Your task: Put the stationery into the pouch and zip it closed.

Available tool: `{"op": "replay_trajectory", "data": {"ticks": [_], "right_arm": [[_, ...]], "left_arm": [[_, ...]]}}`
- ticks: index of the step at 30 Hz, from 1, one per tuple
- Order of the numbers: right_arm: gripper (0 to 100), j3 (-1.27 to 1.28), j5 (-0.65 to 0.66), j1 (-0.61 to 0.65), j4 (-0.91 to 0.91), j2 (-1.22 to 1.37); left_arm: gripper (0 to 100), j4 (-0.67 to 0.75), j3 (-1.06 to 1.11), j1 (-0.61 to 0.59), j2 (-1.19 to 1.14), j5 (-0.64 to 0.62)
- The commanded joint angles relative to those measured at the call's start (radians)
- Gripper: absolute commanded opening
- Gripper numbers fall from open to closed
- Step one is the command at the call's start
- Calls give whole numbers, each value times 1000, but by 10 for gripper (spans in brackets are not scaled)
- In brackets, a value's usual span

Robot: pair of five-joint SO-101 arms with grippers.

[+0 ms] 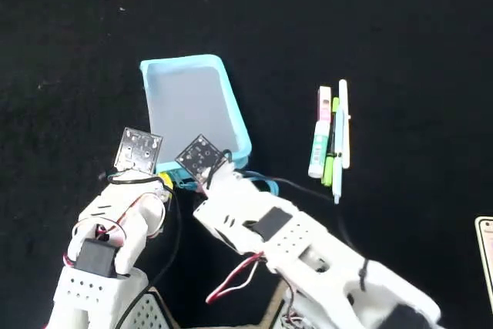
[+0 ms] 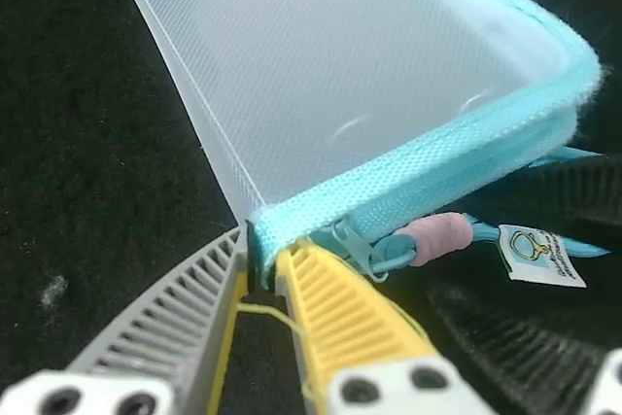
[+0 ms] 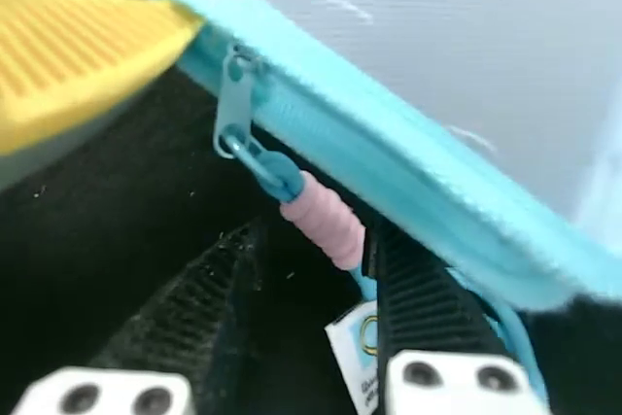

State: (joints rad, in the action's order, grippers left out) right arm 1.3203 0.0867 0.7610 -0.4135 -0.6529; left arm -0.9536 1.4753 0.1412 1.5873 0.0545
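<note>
**A:** Start at the left. What does the left gripper (image 2: 260, 261) have?

**B:** Its grey and yellow fingers are pressed together on the near corner of the light-blue pouch (image 1: 189, 102). In the high view that corner is at about 7 o'clock of the pouch. The pouch is tilted up off the black table (image 1: 400, 28) at that corner, and nothing touches its long edges up to 12 o'clock.

**A:** And beside that corner?

**B:** The zipper slider (image 2: 352, 245) sits right at the pinched corner. A pink pull (image 3: 326, 225) hangs from it, with a small white tag (image 2: 539, 255) beyond. The right gripper (image 3: 313, 258) has its black fingers spread, one on each side of the pull. I cannot tell whether either finger touches it.

**A:** Is the zip shut?

**B:** Hard to make out. Both arms cover the pouch's near edge from above.

**A:** Further right?

**B:** The pens and markers (image 1: 333, 135) lie in a tight bundle at 3 o'clock of the pouch. They are well apart from it, with a strip of black tabletop between. At the table's 4 o'clock edge, a pale card (image 1: 485, 246) is cut off by the frame.
</note>
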Motion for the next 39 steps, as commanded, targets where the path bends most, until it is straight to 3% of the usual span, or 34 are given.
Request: {"op": "replay_trajectory", "data": {"ticks": [1,8,14,22,29,31,34,39], "right_arm": [[167,-76,2,9,64,114],[164,-150,11,6,78,220],[166,-131,141,6,83,176],[166,-44,150,6,334,193],[162,-79,152,6,347,288],[134,-88,169,6,344,303],[6,-96,209,3,341,305],[9,-90,207,-106,216,131]], "left_arm": [[30,14,-65,-8,11,-6],[30,14,-65,-30,11,-6],[30,14,-65,-38,11,-6],[30,14,-62,-31,11,-6],[30,14,-62,-39,11,-6],[30,14,-62,-39,11,-6],[30,12,-62,-36,11,-6],[30,11,-62,-41,11,-6]]}}
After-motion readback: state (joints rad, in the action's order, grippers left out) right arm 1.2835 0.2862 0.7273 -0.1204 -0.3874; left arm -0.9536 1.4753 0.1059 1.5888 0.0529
